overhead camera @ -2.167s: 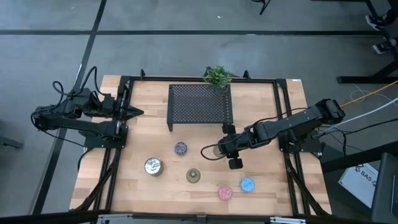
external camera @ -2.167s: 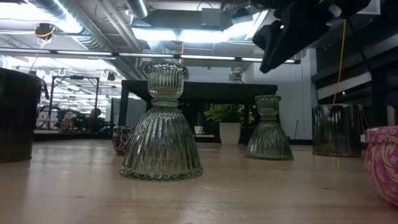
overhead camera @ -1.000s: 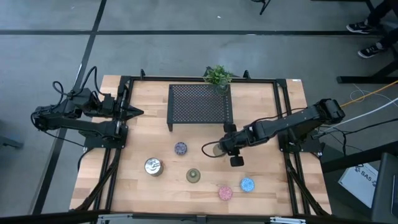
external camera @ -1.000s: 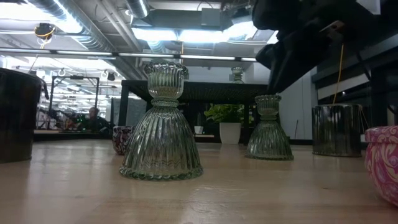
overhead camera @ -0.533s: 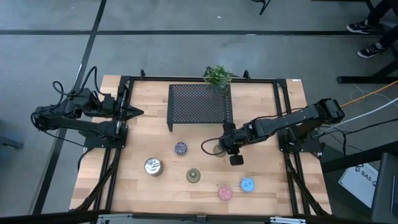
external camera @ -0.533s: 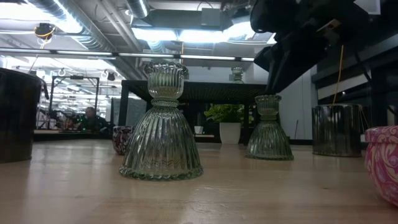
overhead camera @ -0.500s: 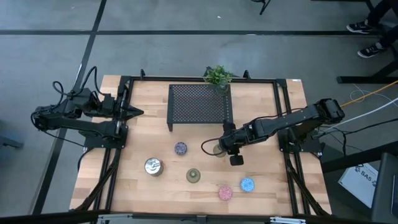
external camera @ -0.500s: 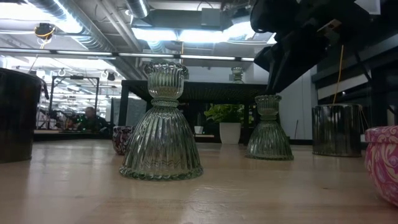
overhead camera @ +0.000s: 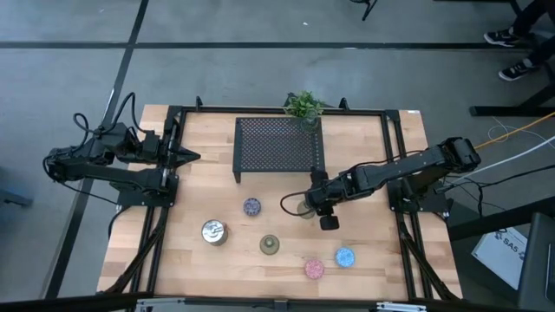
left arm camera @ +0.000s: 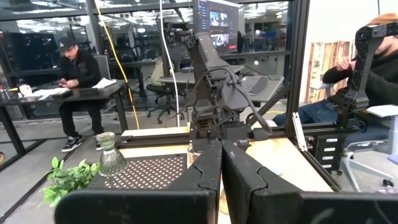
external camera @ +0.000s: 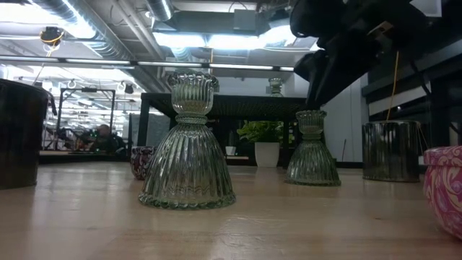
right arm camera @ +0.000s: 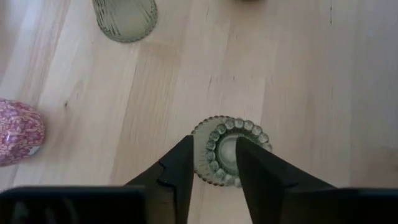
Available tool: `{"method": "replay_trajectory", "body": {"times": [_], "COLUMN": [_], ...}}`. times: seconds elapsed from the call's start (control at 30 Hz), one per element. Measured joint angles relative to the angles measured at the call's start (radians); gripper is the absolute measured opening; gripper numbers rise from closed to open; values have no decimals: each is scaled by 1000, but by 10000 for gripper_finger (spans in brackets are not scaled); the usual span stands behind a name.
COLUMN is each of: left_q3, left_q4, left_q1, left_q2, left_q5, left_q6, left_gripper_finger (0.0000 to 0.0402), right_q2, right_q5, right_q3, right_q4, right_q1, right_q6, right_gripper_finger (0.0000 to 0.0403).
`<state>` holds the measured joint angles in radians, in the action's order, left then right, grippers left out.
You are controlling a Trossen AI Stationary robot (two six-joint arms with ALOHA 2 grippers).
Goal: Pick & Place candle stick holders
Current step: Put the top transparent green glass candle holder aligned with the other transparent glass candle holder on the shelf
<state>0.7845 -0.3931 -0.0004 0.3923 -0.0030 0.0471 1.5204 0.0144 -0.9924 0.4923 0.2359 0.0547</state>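
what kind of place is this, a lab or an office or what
Most likely a robotics lab in an open workshop-style office. A wooden table stands inside a black metal frame with arms mounted at its sides, a person works at a desk behind it, and bare ducts and strip lights run overhead.

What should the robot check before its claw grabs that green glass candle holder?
1. Right claw lined up over the green glass candle holder: not yet, its right finger is over the middle of the cup top.
2. Claw open enough: cannot tell, the fingers sit very close to the cup.
3. Holder upright on the table: ok.
4. Neighbours out of the way: ok, the second green holder and pink holder stand apart.
5. Black mesh rack has free space: ok; one glass holder stands on a corner.
6. Left claw parked away, shut: ok.
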Motion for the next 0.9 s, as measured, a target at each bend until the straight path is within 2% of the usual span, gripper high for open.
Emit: {"method": "replay_trajectory", "body": {"times": [0.17, 0.43, 0.63, 0.9], "left_q3": [0, 0, 0, 0], "left_q4": [0, 0, 0, 0], "left_q1": [0, 0, 0, 0], "left_q2": [0, 0, 0, 0], "left_q5": [0, 0, 0, 0], "left_q6": [0, 0, 0, 0], "left_gripper_finger": [8, 7, 7, 8], "right_q2": [12, 74, 76, 76], "right_q5": [0, -36, -10, -3], "right_q3": [0, -5, -5, -5], "right_q4": [-7, -19, -18, -11], "right_q1": [0, 0, 0, 0], "right_q6": [0, -4, -11, -11], "right_gripper_finger": [154, 154, 133, 79]}}
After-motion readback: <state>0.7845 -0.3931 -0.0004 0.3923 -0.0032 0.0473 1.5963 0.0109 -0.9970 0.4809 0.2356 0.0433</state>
